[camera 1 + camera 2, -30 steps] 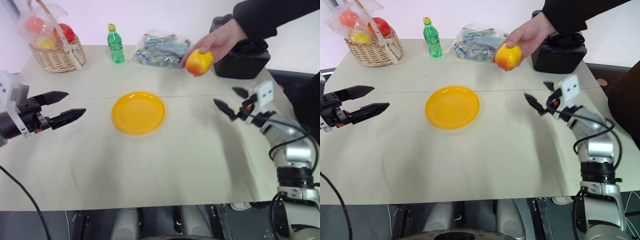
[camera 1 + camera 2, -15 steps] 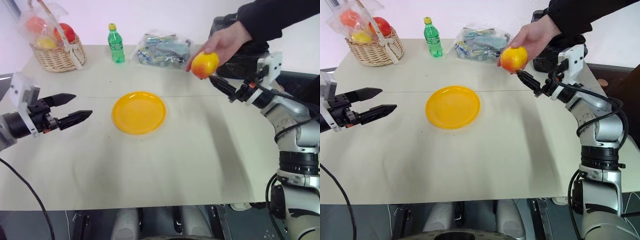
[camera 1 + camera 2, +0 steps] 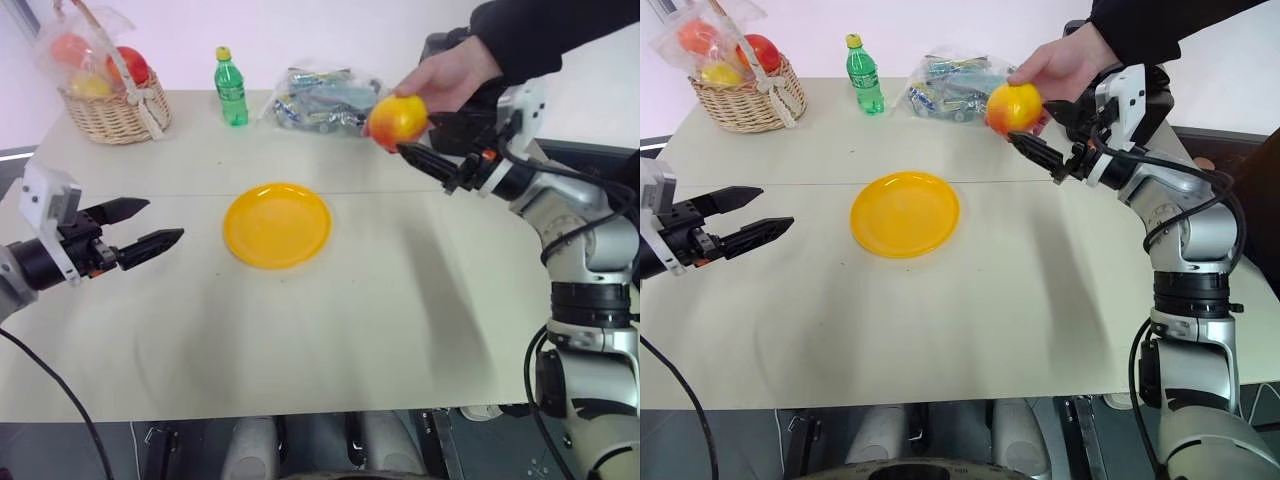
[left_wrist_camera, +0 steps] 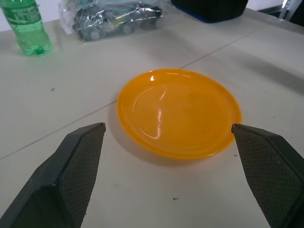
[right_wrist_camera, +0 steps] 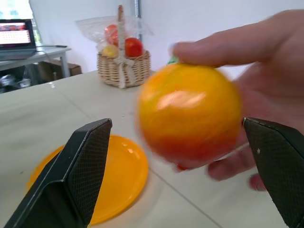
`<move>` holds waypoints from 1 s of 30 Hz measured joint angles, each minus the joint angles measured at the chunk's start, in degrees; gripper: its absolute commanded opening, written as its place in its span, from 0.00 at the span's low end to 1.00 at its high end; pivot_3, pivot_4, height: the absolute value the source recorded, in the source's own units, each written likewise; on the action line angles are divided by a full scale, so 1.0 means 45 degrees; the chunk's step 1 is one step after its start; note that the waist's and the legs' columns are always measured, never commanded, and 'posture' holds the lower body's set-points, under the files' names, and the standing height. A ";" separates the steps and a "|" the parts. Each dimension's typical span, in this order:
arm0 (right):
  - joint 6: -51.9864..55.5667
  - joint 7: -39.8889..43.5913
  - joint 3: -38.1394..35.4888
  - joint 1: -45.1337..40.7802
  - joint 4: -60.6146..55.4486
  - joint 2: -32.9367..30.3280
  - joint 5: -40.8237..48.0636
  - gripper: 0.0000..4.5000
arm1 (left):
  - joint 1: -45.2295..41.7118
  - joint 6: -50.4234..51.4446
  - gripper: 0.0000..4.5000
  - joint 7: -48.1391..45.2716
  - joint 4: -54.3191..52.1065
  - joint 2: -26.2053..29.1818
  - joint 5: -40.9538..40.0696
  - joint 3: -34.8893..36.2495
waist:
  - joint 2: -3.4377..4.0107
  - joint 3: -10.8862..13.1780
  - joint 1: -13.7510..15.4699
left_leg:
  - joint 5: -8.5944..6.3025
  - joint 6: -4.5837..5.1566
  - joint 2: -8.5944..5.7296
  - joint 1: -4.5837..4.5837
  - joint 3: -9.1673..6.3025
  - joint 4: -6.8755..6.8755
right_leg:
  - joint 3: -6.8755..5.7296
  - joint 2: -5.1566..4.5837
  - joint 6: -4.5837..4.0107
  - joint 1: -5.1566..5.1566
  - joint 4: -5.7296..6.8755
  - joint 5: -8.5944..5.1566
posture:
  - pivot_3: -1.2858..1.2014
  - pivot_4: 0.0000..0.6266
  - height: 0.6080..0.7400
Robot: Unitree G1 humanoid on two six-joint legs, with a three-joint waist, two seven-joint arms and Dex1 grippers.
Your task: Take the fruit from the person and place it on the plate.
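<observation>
While the fruit (image 3: pixel 1013 107) was held up in the person's hand (image 3: pixel 1065 63) at the far right of the table (image 3: pixel 940 320), nothing had been set on the plate (image 3: pixel 905 213). At far left, a wicker basket (image 3: pixel 740 95) of wrapped fruits was seen, then a green bottle (image 3: pixel 864 75) and a clear bag (image 3: pixel 955 88) further right. The left gripper (image 3: pixel 758 214) was seen well above the table at the left edge, fingers spread and empty, pointed toward the plate, well apart from it. The plate was placed mid-table, bare. The right gripper (image 5: pixel 178 156) was raised at the fruit, fingers wide on either side of it in the wrist view, not closed on it; contact could not be told. A black case (image 3: pixel 480 125) was seen behind.
</observation>
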 measured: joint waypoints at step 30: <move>-0.0510 -0.1064 0.2143 0.0008 0.0050 0.2891 -0.1520 0.67 | 0.2125 -0.0387 1.00 0.0048 -0.0282 -0.0100 0.1225 0.0103 | 0.0002 0.0001 -0.0259 | 0.0000 -0.0001 0.0009 -0.0011 0.0007 -0.0023 | -0.0001 -0.0002 -0.0002 -0.0026 0.0005 -0.0001 | 0.52 0.24 1.00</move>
